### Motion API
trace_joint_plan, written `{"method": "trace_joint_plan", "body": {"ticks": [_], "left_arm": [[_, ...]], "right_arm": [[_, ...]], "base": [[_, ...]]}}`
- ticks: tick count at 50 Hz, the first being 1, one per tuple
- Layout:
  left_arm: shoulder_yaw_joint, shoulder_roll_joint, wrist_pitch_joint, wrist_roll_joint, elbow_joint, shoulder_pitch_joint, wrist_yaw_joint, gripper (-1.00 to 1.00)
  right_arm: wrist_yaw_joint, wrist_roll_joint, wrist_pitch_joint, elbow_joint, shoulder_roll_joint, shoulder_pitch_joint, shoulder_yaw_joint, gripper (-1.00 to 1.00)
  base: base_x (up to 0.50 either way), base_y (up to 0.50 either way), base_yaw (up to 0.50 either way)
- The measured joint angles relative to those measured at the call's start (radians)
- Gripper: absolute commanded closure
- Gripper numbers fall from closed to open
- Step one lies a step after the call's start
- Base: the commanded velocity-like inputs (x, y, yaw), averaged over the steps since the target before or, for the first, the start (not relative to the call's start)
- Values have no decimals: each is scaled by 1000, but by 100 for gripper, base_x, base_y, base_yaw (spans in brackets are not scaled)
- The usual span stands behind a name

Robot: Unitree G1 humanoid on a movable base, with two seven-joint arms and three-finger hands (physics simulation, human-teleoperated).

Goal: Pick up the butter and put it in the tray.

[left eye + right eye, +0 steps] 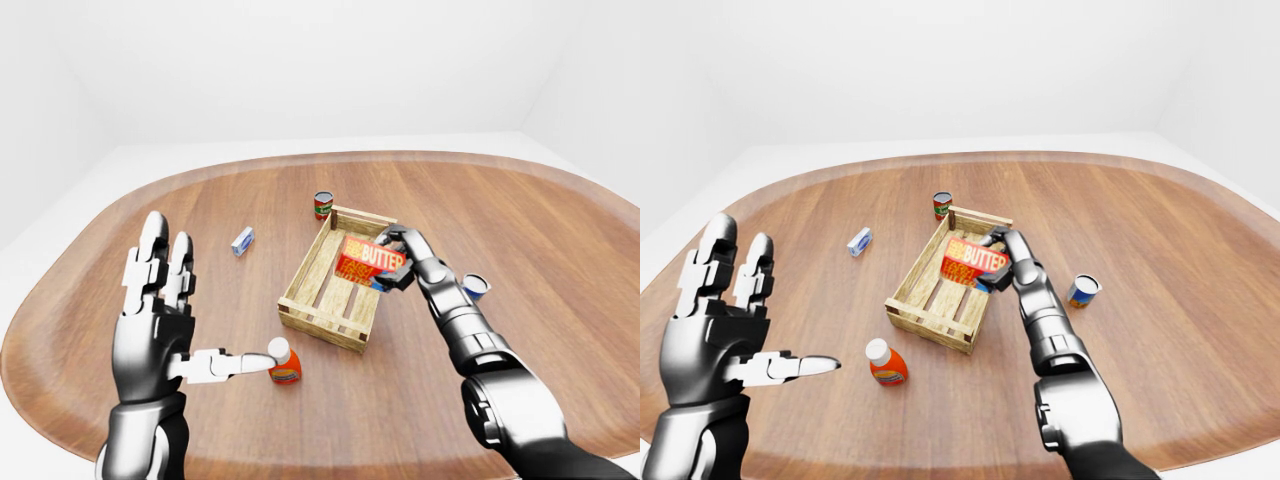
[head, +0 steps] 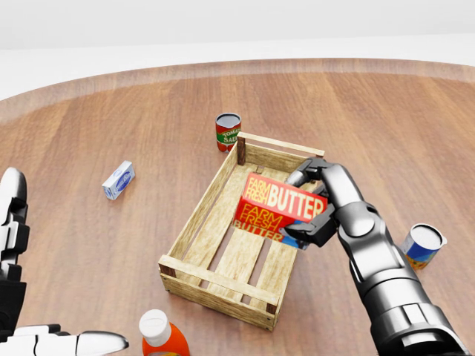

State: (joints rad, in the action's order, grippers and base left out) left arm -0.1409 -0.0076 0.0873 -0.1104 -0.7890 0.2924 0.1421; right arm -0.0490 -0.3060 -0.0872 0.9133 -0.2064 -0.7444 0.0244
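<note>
Right hand (image 2: 315,211) has its fingers closed round the butter (image 2: 280,207), a red box with yellow and white lettering. The box is tilted and sits over the wooden tray (image 2: 223,189), near the tray's upper right part in the head view. Whether it touches the slats cannot be told from any view.

Tray: slatted crate, long axis running from lower left to upper right in the head view, resting on the round wooden table (image 2: 111,119).

Left hand (image 1: 160,320) is raised with fingers spread wide and thumb pointing right; it has hold of nothing. The head view shows only its edge at the lower left corner; both eye views show the whole hand and forearm.

Other things on the table:
- Red can (image 2: 228,132), upright, just beyond the tray's upper left corner in the head view.
- Small blue-and-white carton (image 2: 118,180), lying flat, well left of the tray.
- Orange bottle (image 1: 883,364) with a white cap, below the tray's near end; cut off at the bottom edge of the head view, complete in the right-eye view.
- Blue-and-yellow can (image 2: 421,246), upright, right of the right forearm.

Eye views alone show the full table outline and white walls.
</note>
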Motion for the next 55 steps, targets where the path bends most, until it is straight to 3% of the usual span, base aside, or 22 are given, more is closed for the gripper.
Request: {"method": "trace_joint_plan", "body": {"ticks": [20,55], "left_arm": [[-2,1,0,-1,3,-3,0,-100],[-2,-1,0,-3,-9,8,8,-100]], "right_arm": [[113,56,0,140,86,-133,-10,100],[326,-20,0,191,143,-139,-26,100]], "base": [[0,0,0],[0,0,0]]}}
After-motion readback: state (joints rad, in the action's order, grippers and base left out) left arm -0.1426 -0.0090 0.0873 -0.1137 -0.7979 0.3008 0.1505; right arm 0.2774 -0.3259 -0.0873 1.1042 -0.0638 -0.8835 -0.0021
